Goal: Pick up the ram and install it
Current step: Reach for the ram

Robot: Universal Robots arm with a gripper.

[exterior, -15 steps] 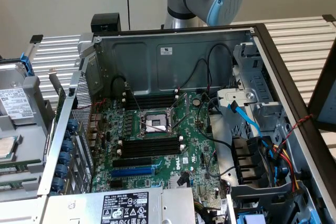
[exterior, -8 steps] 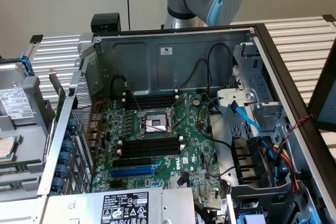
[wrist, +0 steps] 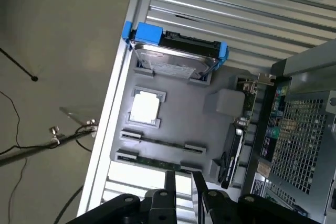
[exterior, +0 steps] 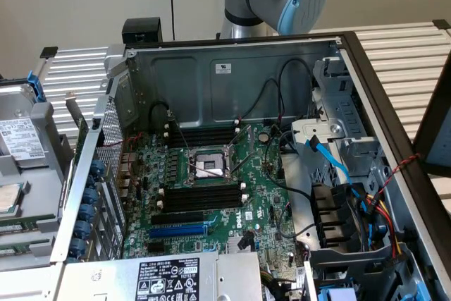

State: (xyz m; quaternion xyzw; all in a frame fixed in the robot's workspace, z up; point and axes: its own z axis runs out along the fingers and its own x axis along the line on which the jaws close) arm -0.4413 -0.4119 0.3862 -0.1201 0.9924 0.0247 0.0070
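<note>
1. gripper (wrist: 182, 177) hangs over the gray tray (wrist: 184, 114), jaws spread, nothing between them.
2. ram (wrist: 155, 163) lies in the tray's holder row nearest the fingertips (wrist: 170, 178), one end just beside them (contact cannot be told).
3. a second thin stick (wrist: 160, 141) lies parallel in the next row.
4. same tray holds a cpu (wrist: 144, 107) and a hard drive (wrist: 173, 59) in a blue caddy.
5. exterior view: open case (exterior: 232, 75), motherboard (exterior: 261, 195), black memory slots (exterior: 201, 197) just beside the cpu socket (exterior: 209, 166).
</note>
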